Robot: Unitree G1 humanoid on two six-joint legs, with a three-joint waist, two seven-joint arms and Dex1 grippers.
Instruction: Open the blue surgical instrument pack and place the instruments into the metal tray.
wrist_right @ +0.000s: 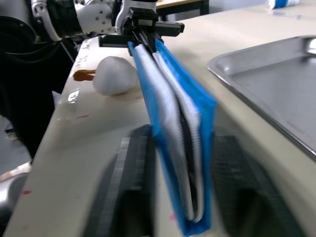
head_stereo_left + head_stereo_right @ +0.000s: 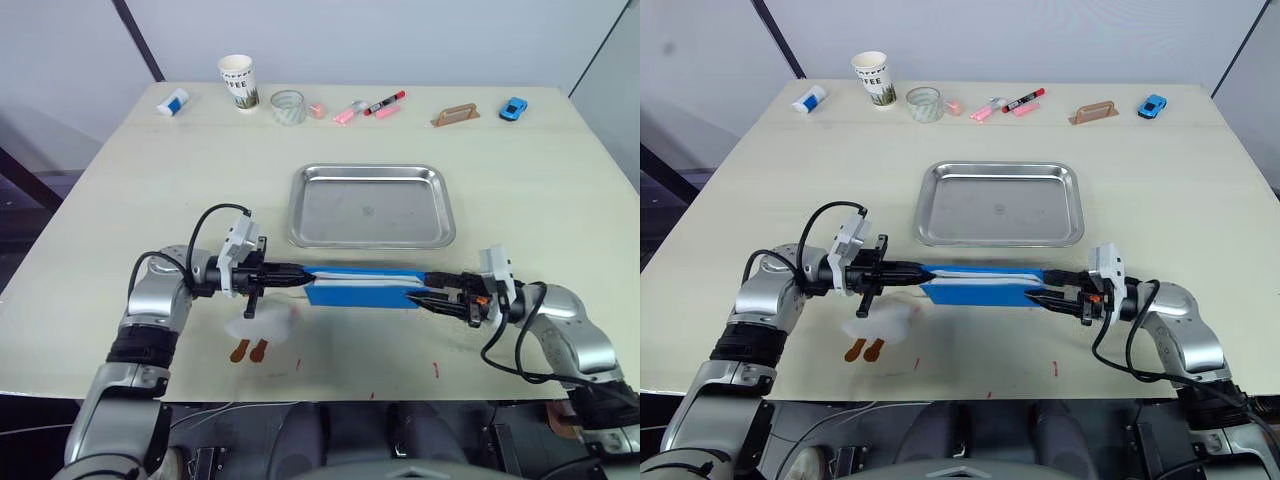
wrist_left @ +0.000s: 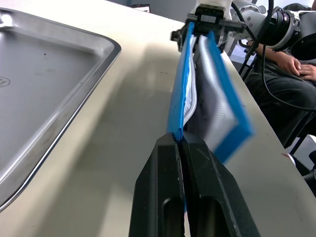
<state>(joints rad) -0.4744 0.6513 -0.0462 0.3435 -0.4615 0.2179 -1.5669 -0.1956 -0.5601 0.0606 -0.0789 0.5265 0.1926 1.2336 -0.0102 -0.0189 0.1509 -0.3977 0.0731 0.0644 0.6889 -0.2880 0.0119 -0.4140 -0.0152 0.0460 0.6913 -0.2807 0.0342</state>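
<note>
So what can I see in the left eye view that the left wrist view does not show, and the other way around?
Left eye view alone: the white paper cup, small blue toy car and red-and-black marker pen along the table's far edge.

Left wrist view alone: an end-on view of the soft blue instrument pack.

Both: the left gripper shut on the pack, the right gripper at its other end, and the shiny steel tray.

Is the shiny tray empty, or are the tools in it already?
Empty. The metal tray shows only bare steel inside. The blue surgical instrument pack hangs between the left gripper and right gripper.
</note>
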